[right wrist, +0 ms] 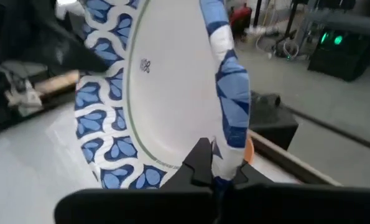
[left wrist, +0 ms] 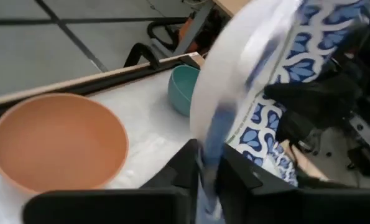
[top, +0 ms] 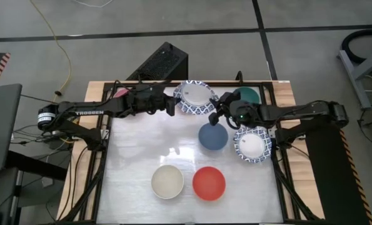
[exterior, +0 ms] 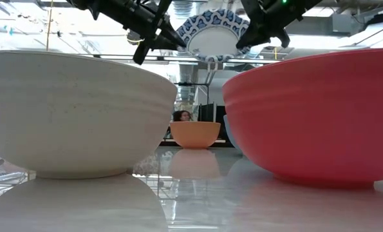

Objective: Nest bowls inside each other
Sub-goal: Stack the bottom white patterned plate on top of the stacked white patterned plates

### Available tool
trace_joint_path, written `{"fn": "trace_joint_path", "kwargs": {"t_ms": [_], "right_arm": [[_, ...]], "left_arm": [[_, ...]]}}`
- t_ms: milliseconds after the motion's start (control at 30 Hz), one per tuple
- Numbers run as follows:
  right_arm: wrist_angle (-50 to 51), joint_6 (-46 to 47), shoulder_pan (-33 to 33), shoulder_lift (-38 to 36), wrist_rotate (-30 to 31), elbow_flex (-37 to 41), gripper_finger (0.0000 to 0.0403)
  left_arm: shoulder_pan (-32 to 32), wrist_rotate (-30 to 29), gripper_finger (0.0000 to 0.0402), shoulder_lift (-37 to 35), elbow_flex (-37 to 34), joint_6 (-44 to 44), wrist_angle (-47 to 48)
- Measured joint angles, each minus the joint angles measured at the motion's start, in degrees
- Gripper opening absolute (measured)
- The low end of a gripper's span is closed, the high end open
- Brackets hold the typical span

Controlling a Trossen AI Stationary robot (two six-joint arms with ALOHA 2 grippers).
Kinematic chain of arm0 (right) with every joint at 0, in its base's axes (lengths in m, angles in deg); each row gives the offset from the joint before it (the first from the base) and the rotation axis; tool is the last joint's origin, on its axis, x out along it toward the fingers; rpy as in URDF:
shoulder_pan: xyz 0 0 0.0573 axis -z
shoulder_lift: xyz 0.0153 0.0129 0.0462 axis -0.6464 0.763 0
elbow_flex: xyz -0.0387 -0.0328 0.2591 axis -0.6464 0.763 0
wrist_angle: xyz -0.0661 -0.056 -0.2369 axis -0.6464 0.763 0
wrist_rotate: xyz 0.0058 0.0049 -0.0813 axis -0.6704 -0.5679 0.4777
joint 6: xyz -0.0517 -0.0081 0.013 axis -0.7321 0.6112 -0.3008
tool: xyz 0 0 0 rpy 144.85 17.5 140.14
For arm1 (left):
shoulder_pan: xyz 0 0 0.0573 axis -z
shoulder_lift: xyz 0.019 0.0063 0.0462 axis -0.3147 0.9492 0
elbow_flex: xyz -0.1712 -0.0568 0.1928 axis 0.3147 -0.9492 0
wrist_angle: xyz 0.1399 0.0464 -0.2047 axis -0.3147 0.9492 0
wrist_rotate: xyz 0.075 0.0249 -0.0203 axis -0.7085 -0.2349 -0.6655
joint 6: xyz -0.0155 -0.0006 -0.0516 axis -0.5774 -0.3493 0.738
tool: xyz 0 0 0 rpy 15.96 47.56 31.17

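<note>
Looking down in the high view, the left end effector (top: 173, 106) and the right end effector (top: 214, 116) both met a white bowl with a blue-patterned rim (top: 195, 97) at about 12 o'clock of the bench (top: 135, 169). The left one pinched its rim from the 9 o'clock side, the right one from the 4 o'clock side. A blue bowl (top: 212, 137) stood near the centre, and a second patterned bowl (top: 253, 144) just beside it at 3 o'clock. A green bowl (top: 247, 96) was partly hidden under the right arm. A cream bowl (top: 167, 181) and a red bowl (top: 209, 183) stood side by side, apart, at 6 o'clock.

At bench height in the low view, the cream bowl (exterior: 69, 113) and the red bowl (exterior: 313, 116) filled the front. An orange bowl (exterior: 195, 134) stood far behind, between them. The patterned bowl (exterior: 214, 33) was above the bench, between the two end effectors.

On the left wrist view, the left end effector (left wrist: 208, 171) was closed on the rim of the patterned bowl (left wrist: 259, 87), which was tilted on its edge. The orange bowl (left wrist: 57, 146) and the green bowl (left wrist: 181, 87) stood on the bench beyond.

On the right wrist view, the right end effector (right wrist: 217, 165) was closed on the patterned rim of the same bowl (right wrist: 166, 87).
</note>
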Motion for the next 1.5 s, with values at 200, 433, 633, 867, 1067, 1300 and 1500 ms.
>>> {"fn": "trace_joint_path", "kwargs": {"t_ms": [200,433,633,867,1067,1300,1500], "right_arm": [[5.44,4.52,2.29,-2.49,-2.68,0.0,0.0006],[21.02,10.89,10.2,-8.14,-13.55,-0.85,0.0005],[36.66,14.0,16.61,-11.65,-17.64,-2.62,0.0005],[57.13,14.15,22.3,-12.34,-30.19,-8.83,0.0004],[72.47,13.72,22.67,-12.22,-36.15,-11.04,0.0004],[82.84,18.42,20.75,-10.28,-37.41,-9.83,0.0004],[83.08,16.27,19.08,-8.55,-40.83,-9.09,0.0004]], "left_arm": [[-0.01,3.26,0.0119,0.0,0.0,-6.31,1.25],[-0.01,7.78,0.0205,0.0,0.0,-10.6,7.56],[-0.01,9.27,0.023,0.0,0.0,-10.22,11.75],[-0.03,15.4,0.0229,0.0,0.0,-10.15,12.39],[-0.03,15.51,0.0228,0.0,0.0,-10.24,12.94],[-0.03,15.39,0.0228,0.0,0.0,-10.4,13.02],[-0.03,15.32,0.0228,0.0,0.0,-10.42,14.25]]}}
